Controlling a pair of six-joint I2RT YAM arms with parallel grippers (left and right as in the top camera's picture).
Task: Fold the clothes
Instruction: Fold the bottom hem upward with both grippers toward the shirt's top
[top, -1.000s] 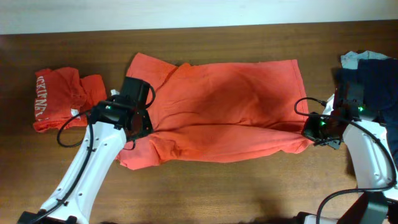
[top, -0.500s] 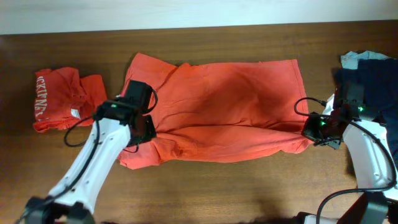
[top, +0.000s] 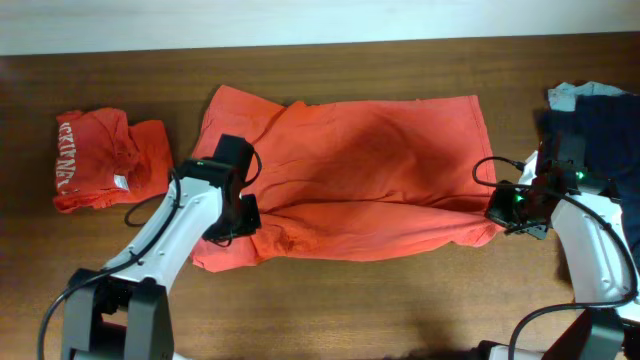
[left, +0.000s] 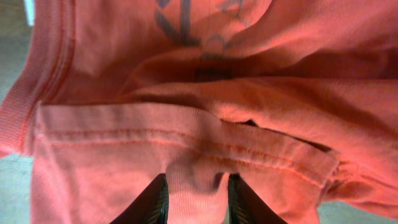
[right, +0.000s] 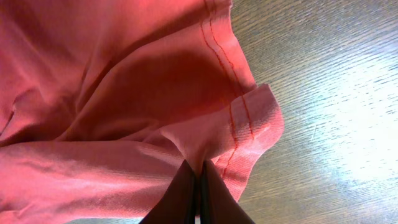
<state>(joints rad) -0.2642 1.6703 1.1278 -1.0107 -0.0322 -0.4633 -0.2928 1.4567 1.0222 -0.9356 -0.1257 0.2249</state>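
- Position: one red-orange spread T-shirt (top: 370, 170) is laid across the middle of the table (top: 400, 310), neck end to the left and bottom hem to the right. A long crease is seen along its near side, running from one gripper to the other.
- A folded T-shirt (top: 100, 160) of the same colour is noted at the left end of the table, apart from the spread one. A dark garment pile (top: 600, 120) is noted at the far right.
- Left gripper (left: 196, 202): part open at a bunched fold of cloth beside a stitched hem. The fabric is seen loose between the two fingers, and the ribbed collar (left: 43, 81) lies just to the left.
- Right gripper (right: 198, 174): fingers pressed nearly together, with a thin pinch of cloth held at the bottom hem corner (right: 249, 121), just above bare wood.
- Handling, judged: the cloth is light, soft and limp, with no stiffness of its own. Any span that is not held is expected to sag and drag on the wood. It is not fragile, and slip is thought unlikely while a doubled layer is pinched.
- Hold points, judged: stitched hems and the ribbed collar are preferred, being thicker and less prone to pulling out than single-layer cloth. Both ends of one edge should be held so that the edge is kept taut.
- Caution: how many layers will be caught in the left pinch cannot be told. If the lower layer is also held, the fold may be carried over unevenly.
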